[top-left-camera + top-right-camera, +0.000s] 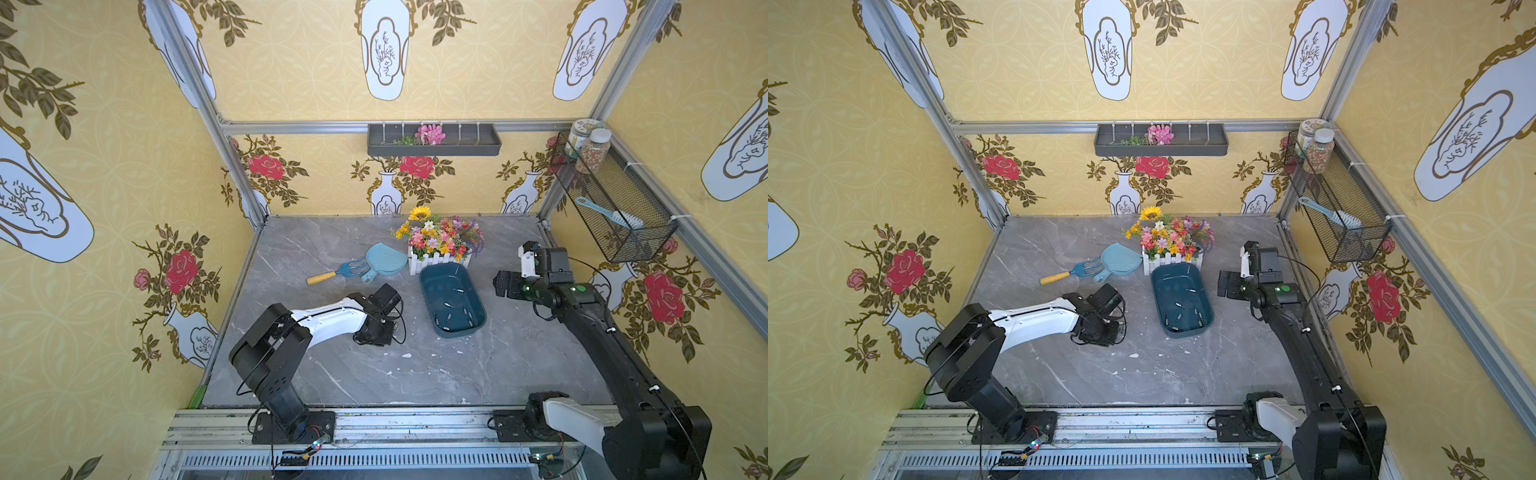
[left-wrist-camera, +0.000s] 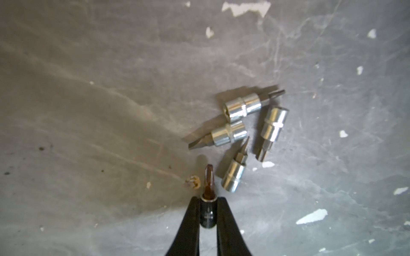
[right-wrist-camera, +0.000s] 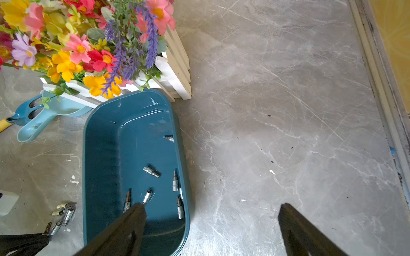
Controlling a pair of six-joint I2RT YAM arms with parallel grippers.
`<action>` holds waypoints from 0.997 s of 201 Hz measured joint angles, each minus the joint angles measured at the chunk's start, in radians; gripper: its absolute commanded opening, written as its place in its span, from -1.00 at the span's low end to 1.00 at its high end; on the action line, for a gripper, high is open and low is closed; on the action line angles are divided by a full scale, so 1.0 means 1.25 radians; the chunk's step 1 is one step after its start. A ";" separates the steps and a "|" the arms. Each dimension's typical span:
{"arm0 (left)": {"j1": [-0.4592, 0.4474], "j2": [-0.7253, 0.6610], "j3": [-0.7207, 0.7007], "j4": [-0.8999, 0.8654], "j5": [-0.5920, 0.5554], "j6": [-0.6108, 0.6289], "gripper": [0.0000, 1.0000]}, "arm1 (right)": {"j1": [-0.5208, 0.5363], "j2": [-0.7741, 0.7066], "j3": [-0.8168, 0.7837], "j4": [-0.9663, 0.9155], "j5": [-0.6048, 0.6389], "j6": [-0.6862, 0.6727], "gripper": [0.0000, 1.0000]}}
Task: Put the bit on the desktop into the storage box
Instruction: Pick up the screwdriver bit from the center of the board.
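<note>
1. While the left arm crouches low, both top views put the left gripper (image 1: 376, 332) down at the desktop (image 1: 457, 374). It sits near the storage box (image 1: 436, 282), off the long side facing that arm, with its jaws hidden under the wrist. The right gripper (image 1: 507, 284) hangs off the box's opposite long side.
2. Left wrist view: the jaws are clamped tight on a dark bit (image 2: 207, 212), its tip poking past the fingertips. Four loose bits (image 2: 229, 135) lie bunched on the marble just ahead.
3. Right wrist view: the right gripper's fingers are spread wide with nothing between them, one over the box's near end. Several bits (image 3: 151, 171) lie inside the box. The loose bits sit just beside its other long side, and a flower planter (image 3: 175, 66) sits at its far end.
</note>
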 measured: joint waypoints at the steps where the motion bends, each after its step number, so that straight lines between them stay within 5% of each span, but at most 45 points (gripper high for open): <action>1: 0.000 -0.001 0.000 0.000 0.000 0.000 -0.70 | 0.000 0.000 0.000 0.000 0.000 0.000 0.94; 115: 0.000 -0.105 0.091 -0.005 -0.001 -0.013 -0.76 | 0.000 0.000 0.000 0.000 0.000 0.000 0.94; 200: -0.037 -0.036 0.253 0.009 0.006 -0.003 -0.79 | 0.000 0.000 0.000 0.000 -0.001 0.000 0.94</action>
